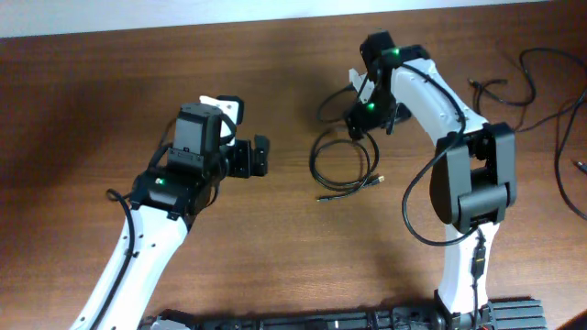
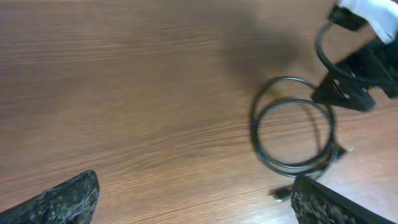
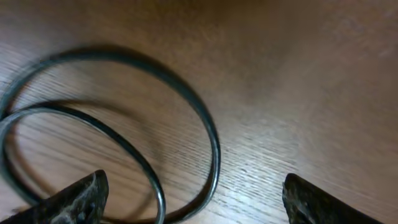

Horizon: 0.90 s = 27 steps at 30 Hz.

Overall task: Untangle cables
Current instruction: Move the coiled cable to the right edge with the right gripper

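Your right hand (image 3: pixel 196 205) is spread wide w/ nothing pinched. Both fingers (image 3: pixel 68 202) show at the bottom corners of its wrist view, mostly bare wood btwn them. The cables (image 3: pixel 214 146) lie right at those fingertips: two thin black loops, one inside the other, flat on the bench (image 3: pixel 311 74). Their near arcs run down btwn the fingers, close to the finger on the view's left. The opposite finger is clear of them. You can't tell from here whether the tips touch the wood.

Overhead, that hand sits over the coil's far edge. Two small plug ends (image 1: pixel 380 180) stick out on the coil's near side, away from the hand.

Your left hand (image 1: pixel 246 136) is open as far as it goes and empty. From it, the cables lie fwd and off toward its right-side finger, apart from it, w/ the right hand just past them.

Farthest out, beyond the right arm, other thin black cords (image 1: pixel 541 87) trail on the bench, well apart from both hands.
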### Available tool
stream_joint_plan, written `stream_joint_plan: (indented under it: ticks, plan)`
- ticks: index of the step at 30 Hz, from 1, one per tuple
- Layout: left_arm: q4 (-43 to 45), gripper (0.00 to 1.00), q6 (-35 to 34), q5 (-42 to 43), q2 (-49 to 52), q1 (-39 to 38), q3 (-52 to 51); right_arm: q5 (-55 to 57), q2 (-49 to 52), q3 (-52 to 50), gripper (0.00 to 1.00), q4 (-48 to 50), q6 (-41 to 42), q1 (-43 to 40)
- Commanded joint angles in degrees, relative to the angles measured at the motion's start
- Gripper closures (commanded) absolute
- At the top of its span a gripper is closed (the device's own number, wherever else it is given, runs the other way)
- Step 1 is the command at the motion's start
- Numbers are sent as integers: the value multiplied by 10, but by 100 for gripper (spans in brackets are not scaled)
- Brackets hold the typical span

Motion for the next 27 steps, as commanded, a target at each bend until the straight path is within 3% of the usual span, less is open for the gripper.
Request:
stream_joint_plan:
  ticks: [1,7,10,11,14,17,27]
  plan:
    - [-3,1,11,-49,-5,1,2,-2,0,-41,12,22,0,3]
    - [-3,1,11,-50,-5,1,2,-1,0,-75,12,44,-15,3]
    - [-3,1,11,-49,-5,1,2,-1,0,-100,19,75,-15,2]
    - [-3,1,11,-50,-5,1,2,3,0,-112,27,87,-15,2]
    - [-3,1,11,-50,-5,1,2,28,1,-146,72,113,-5,0]
    - [-3,1,11,-50,-5,1,2,78,1,-166,95,117,36,-17]
    - [-3,1,11,-49,-5,1,2,94,1,-169,96,86,67,-197]
